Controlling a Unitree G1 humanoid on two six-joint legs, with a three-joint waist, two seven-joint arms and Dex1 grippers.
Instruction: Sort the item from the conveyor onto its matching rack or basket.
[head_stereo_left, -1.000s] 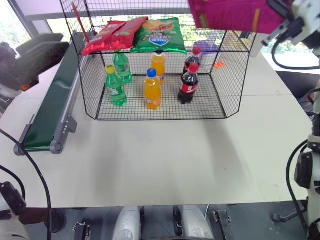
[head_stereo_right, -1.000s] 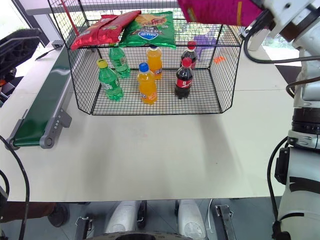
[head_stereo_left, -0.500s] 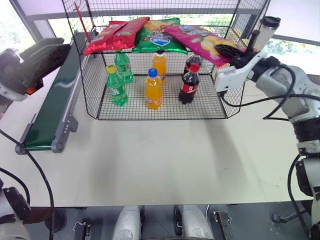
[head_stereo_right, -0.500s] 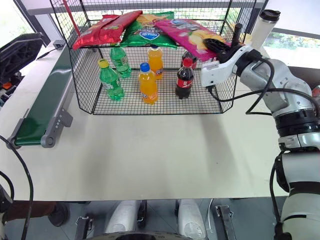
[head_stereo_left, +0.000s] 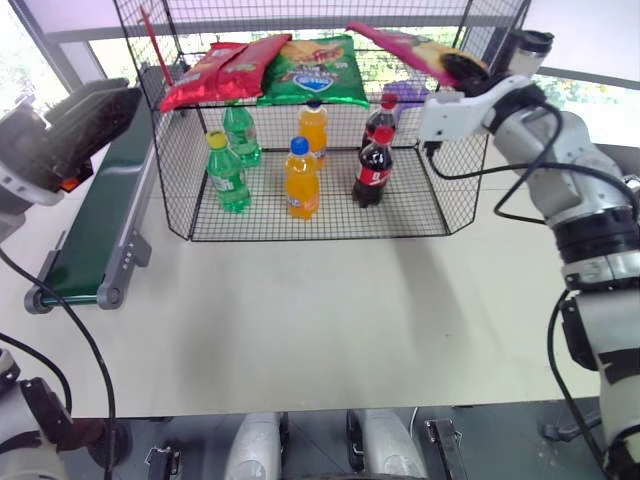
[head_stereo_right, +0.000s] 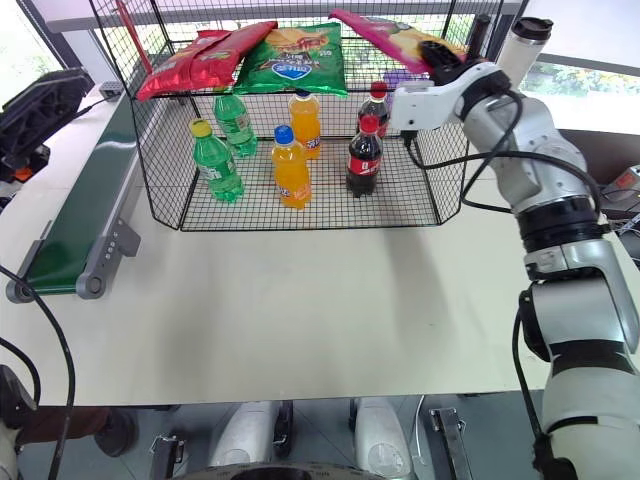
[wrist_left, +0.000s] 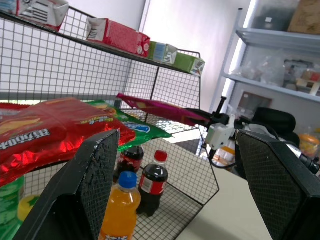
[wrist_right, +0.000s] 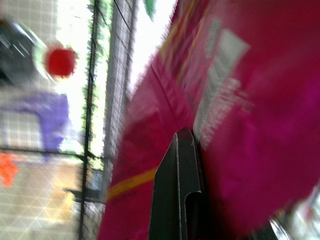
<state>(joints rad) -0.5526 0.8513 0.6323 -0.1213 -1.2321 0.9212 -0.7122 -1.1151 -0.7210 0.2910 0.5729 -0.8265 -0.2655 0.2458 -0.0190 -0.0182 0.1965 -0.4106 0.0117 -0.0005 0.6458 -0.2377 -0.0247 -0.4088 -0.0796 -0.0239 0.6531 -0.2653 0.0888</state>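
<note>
My right gripper (head_stereo_left: 462, 70) is shut on one end of the item, a magenta-pink crisp bag (head_stereo_left: 400, 44). The bag hangs tilted over the right part of the upper shelf of the black wire rack (head_stereo_left: 176, 170). I cannot tell whether its far end touches the shelf. In the right wrist view the pink bag (wrist_right: 240, 100) lies against a black finger (wrist_right: 177, 190). The left gripper (head_stereo_left: 90, 110) is open and empty, raised over the dark-green conveyor (head_stereo_left: 95, 230) to the left of the rack. In the left wrist view the bag (wrist_left: 160, 107) shows between the wide-apart fingers (wrist_left: 95, 185).
Two red bags (head_stereo_left: 225, 65) and a green bag (head_stereo_left: 315, 70) lie on the left and middle of the upper shelf. Green bottles (head_stereo_left: 228, 172), orange bottles (head_stereo_left: 302, 180) and cola bottles (head_stereo_left: 374, 168) stand on the rack's floor. A white cup with a black lid (head_stereo_left: 525, 50) stands right of the rack.
The right gripper has brought the pink bag down from high on the right and forward over the shelf's right part, rolling so that the bag now stands tilted. The left gripper has stayed put.
</note>
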